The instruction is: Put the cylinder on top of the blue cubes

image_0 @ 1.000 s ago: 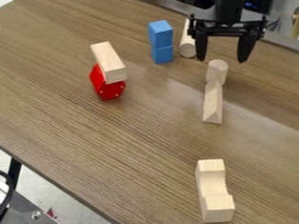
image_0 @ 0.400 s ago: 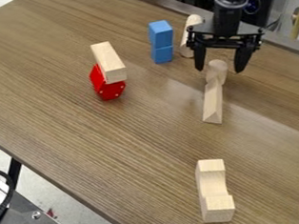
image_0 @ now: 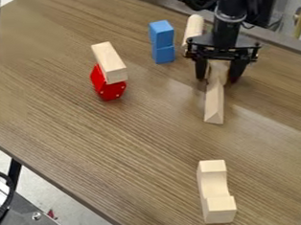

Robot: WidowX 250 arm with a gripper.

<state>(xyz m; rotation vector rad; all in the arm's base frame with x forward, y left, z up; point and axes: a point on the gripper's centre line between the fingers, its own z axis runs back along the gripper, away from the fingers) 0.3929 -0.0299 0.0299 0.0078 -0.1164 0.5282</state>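
With the hand (image_0: 217, 78) spread apart, straddles the short wooden cylinder (image_0: 219, 68) on the worktop (image_0: 117, 159) — right at the end of the wedge-shaped block (image_0: 214, 103). Leaves the stacked blue cubes (image_0: 163, 41) apart from it, beyond the longer cylinder (image_0: 194, 27).

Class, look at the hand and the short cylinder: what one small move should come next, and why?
I'd probably close the hand gently, if it is low enough: its fingers are apart, one on either side of the short cylinder, and the top of the stacked blue cubes is still bare.
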